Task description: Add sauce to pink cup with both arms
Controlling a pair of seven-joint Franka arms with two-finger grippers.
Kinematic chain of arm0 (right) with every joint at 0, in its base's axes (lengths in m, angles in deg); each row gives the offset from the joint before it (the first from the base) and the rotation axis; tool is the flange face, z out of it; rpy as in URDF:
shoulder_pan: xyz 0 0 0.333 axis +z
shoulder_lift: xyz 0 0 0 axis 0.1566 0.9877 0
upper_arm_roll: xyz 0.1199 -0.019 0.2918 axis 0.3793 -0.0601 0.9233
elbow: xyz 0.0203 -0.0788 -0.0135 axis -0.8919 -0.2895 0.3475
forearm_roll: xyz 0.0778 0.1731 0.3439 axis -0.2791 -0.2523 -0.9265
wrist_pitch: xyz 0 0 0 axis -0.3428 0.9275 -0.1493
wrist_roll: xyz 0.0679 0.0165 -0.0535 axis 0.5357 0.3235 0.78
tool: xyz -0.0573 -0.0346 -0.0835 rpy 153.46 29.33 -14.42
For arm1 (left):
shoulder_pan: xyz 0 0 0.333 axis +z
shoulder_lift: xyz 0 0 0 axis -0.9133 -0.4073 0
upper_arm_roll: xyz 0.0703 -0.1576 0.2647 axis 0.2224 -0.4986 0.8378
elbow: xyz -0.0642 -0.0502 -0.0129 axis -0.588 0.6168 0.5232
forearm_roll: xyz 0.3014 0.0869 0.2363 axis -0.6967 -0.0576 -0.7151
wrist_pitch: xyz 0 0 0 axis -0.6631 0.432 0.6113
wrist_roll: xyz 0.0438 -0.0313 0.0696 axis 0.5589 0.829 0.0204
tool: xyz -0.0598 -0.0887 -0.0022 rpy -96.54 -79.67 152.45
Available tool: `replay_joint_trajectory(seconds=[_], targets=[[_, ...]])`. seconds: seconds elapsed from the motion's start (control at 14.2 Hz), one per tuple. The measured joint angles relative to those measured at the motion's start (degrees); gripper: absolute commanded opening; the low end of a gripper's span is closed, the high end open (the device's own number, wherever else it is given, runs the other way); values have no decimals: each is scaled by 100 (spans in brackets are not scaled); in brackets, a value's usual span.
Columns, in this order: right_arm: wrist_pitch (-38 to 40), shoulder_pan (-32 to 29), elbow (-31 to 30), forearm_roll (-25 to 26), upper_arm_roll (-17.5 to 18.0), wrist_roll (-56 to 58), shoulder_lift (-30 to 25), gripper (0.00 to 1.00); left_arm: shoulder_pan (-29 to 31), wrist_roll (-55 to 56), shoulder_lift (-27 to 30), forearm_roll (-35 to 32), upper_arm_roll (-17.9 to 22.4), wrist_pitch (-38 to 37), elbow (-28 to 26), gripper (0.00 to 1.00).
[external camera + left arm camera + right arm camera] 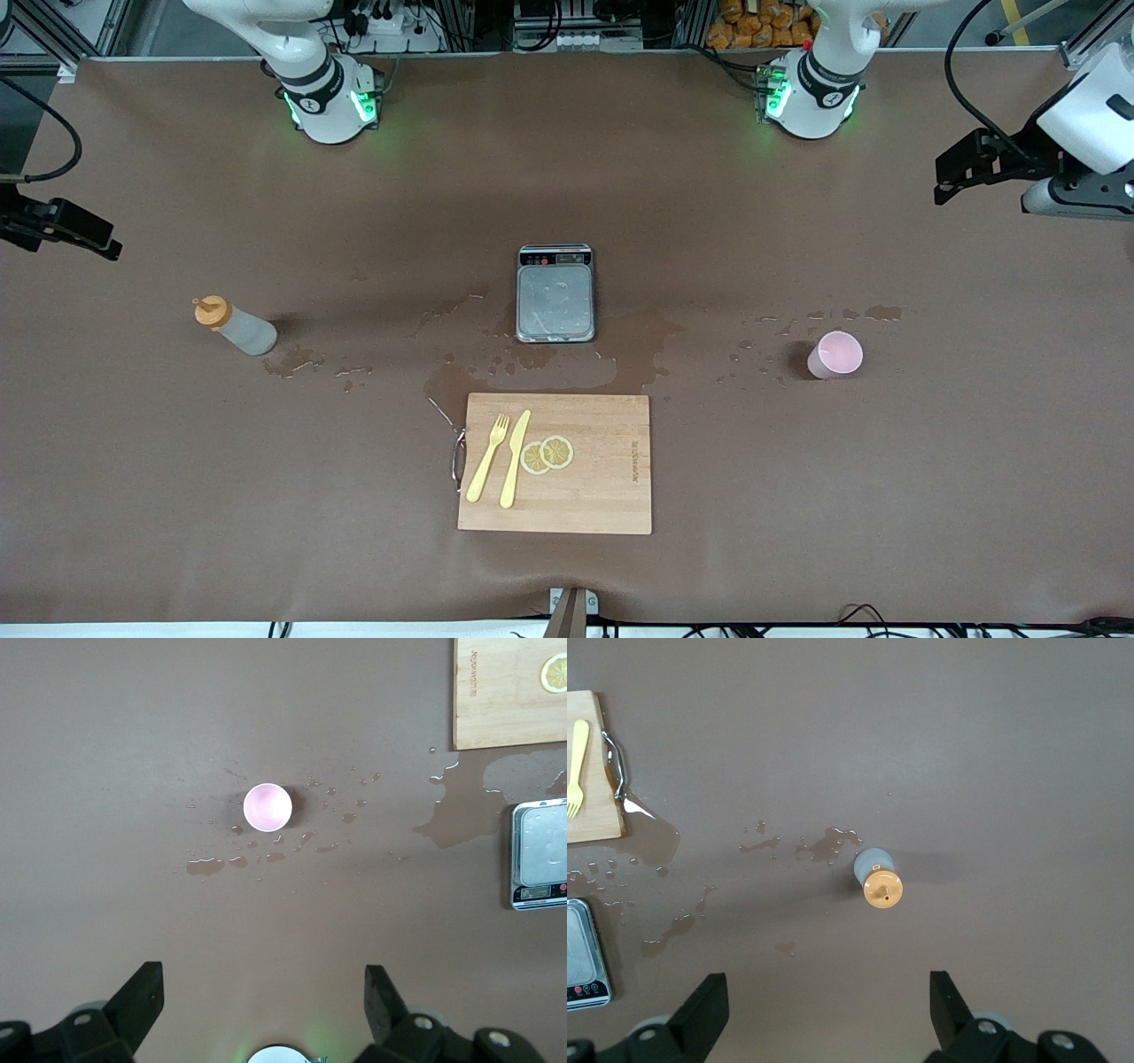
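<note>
The sauce bottle (236,325) stands upright toward the right arm's end of the table, orange cap on top; it also shows in the right wrist view (876,877). The pink cup (835,354) stands upright toward the left arm's end, and shows in the left wrist view (267,807). My right gripper (89,237) (824,1005) is open and empty, high over the table near the bottle. My left gripper (961,170) (260,1001) is open and empty, high over the table near the cup.
A grey scale (555,293) sits mid-table. A wooden cutting board (611,496), nearer the front camera, carries a yellow fork (488,457), a yellow knife (515,458) and lemon slices (547,455). Wet spill patches (638,341) spread around the scale, cup and bottle.
</note>
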Motion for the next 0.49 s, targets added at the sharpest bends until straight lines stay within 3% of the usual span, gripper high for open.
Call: replay_joint_trajectory(seconds=[0.49], targets=[[24, 0, 70, -2, 7, 0, 0, 100, 2, -93, 0, 0, 4, -4, -10, 100]])
